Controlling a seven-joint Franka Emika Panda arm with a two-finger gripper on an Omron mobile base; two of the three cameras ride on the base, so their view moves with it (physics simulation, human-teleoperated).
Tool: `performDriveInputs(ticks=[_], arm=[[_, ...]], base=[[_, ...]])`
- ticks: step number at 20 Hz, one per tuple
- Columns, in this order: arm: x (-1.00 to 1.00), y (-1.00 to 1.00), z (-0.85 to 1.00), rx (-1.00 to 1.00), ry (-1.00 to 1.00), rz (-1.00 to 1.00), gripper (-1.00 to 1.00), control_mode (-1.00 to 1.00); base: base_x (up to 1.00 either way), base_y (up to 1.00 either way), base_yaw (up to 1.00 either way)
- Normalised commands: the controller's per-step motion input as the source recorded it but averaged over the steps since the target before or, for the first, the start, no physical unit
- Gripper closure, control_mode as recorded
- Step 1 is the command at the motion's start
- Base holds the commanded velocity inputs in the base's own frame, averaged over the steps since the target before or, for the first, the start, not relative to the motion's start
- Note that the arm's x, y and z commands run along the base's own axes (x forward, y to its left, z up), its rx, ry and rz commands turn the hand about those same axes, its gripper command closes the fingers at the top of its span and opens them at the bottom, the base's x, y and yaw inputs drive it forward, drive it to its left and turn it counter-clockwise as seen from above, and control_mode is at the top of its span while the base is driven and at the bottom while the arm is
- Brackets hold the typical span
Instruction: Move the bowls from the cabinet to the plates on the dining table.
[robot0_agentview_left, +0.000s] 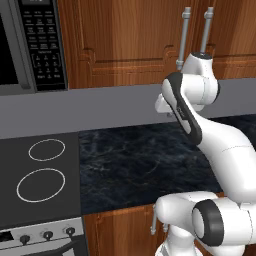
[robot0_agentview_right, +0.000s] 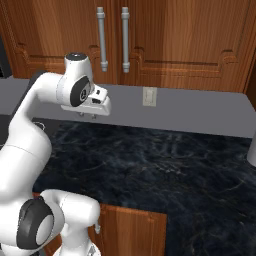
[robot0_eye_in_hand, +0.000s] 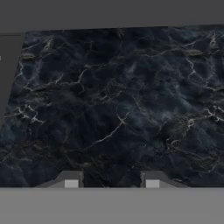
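Your hand (robot0_eye_in_hand: 112, 181) hangs above the dark marbled tabletop (robot0_eye_in_hand: 113, 105), its fingers parted with nothing between them. The cabinet (robot0_agentview_right: 165, 35) sits up behind it, both doors shut, silver handles (robot0_agentview_right: 125, 39) side by side.

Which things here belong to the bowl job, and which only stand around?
Job:
- cabinet, doors closed
- cabinet's bar handles
- gripper, fingers apart, holding nothing

Around:
- marbled counter
- stove
- microwave
- wall outlet
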Motion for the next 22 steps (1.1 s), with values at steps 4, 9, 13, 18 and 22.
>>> performDriveInputs(ticks=[4,9,13,18,22], arm=[[-0.04,0.03,0.01,-0.01,-0.01,0.00,-1.00,-1.00],[-0.05,0.02,0.16,-0.05,-0.08,0.01,-1.00,-1.00],[-0.10,0.01,0.22,-0.05,-0.08,0.00,-1.00,-1.00],[-0.08,0.00,0.25,-0.03,-0.06,0.00,-1.00,-1.00],[-0.03,0.00,0.31,-0.03,-0.05,0.00,-1.00,-1.00]], base=[[0.00,0.00,0.00],[0.00,0.00,0.00],[0.00,0.00,0.00],[0.00,0.00,0.00],[0.00,0.00,0.00]])
